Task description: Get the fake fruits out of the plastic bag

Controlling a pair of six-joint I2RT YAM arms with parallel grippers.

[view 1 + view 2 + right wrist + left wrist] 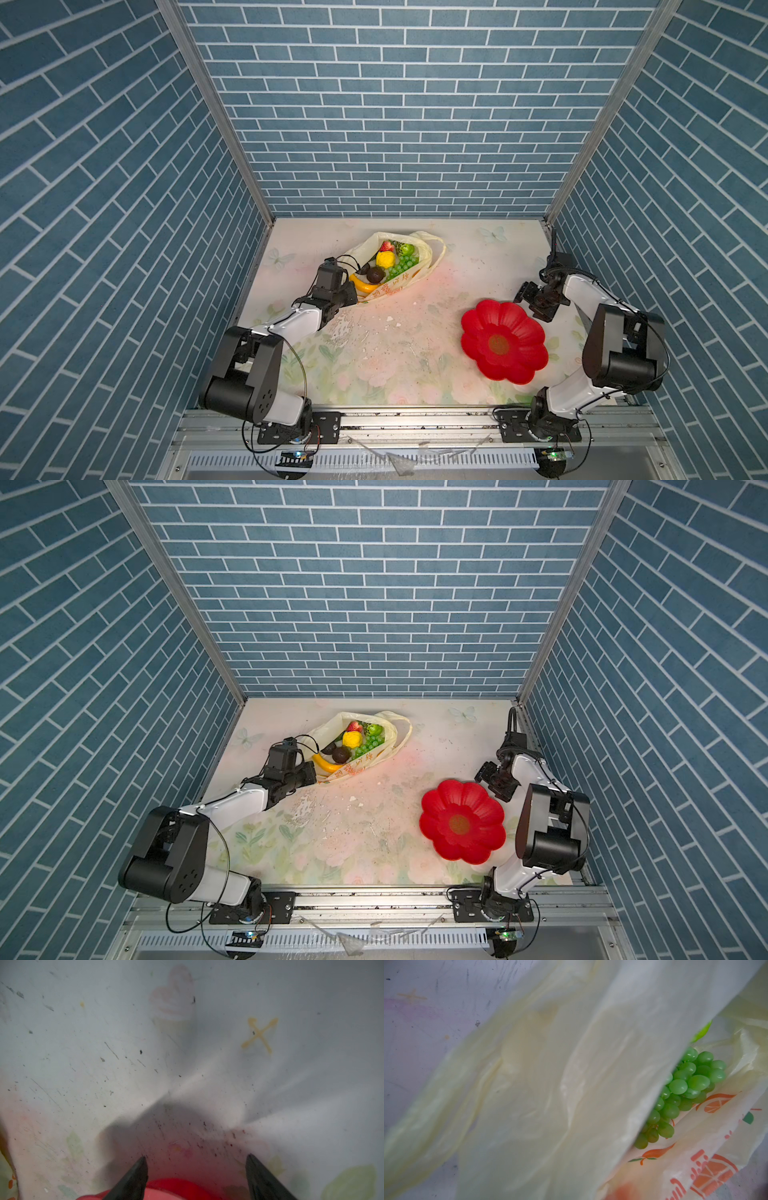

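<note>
Left claw (352, 296) sits at the near-left end of the plastic bag (399, 284), jaws fully closed. Its tips are hidden in both top views, so whether bag film is pinched cannot be told. Left wrist view: pale film draped close across most of the frame, blurred. The green grape bunch (685, 1093) shows past the film's edge, lying against the bag's orange-printed side.

The bag lies on the tabletop (415, 340) toward the far edge, left of centre, mouth gaping upward. All fake fruits seen are inside it:
- yellow banana (365, 286) at the end nearest the claw
- dark brown round fruit (375, 274) just beyond it
- yellow knobbly ball (385, 259) mid-bag, grape bunch to its right
- red strawberry (387, 246) and green round fruit (407, 249) at the far end

Red flower-shaped plate (519, 332) rests near the right edge, well apart from the bag.

The right claw (530, 301) hangs at the plate's far-right rim, jaws spread wide, gripping nothing. Right wrist view: both fingertips (141, 1167) over bare tabletop just past the plate's red rim.
</note>
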